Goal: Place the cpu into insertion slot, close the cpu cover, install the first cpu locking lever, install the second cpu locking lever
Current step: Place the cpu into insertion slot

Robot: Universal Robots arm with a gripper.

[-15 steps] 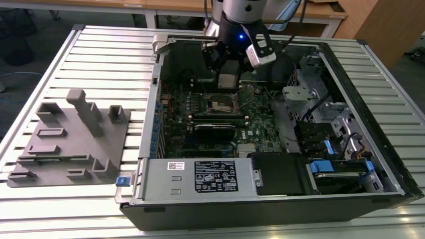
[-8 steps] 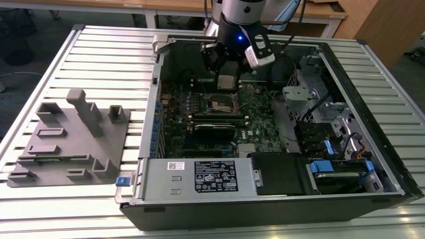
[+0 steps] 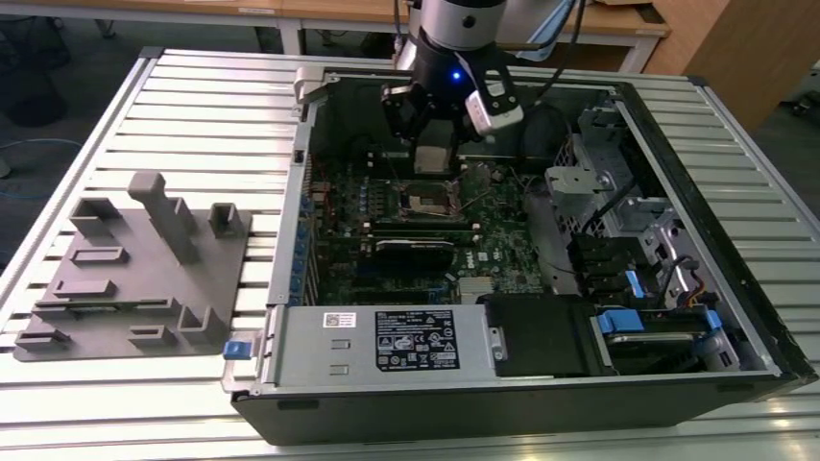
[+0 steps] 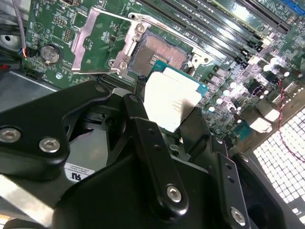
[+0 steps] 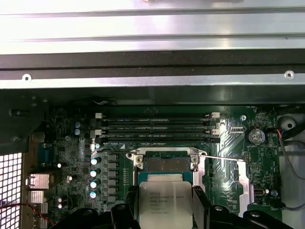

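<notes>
1. An open computer case (image 3: 513, 401) lies on a slatted metal bench (image 3: 180, 96). Wooden desks (image 3: 346, 14) line the far side of the room, and a grey fixture plate (image 3: 192, 279) sits on the bench at the exterior view's left.
2. The pincer (image 3: 433, 146) is clamped on the cpu (image 4: 171, 98), its two black fingers (image 4: 140, 119) pressing opposite edges of the chip. The chip hangs over the green board near the insertion slot (image 4: 159, 51) and is not seated. The slot's pin field lies bare, and the cpu cover (image 4: 129, 45) is swung open beside it.
3. In the first wrist view the picture's edge cuts off part of the chip, and the fingers hide its sides. In the second wrist view the chip covers one corner of the slot. We cannot tell how large the gap between chip and slot is. The arm is cut off at the far edge of the exterior view.
4. We count one cpu, one slot, one cover, two fingers, two banks of long memory slots (image 5: 157, 126), two thin wire levers (image 5: 221, 158) beside the socket and one coin cell (image 5: 256, 136).
</notes>
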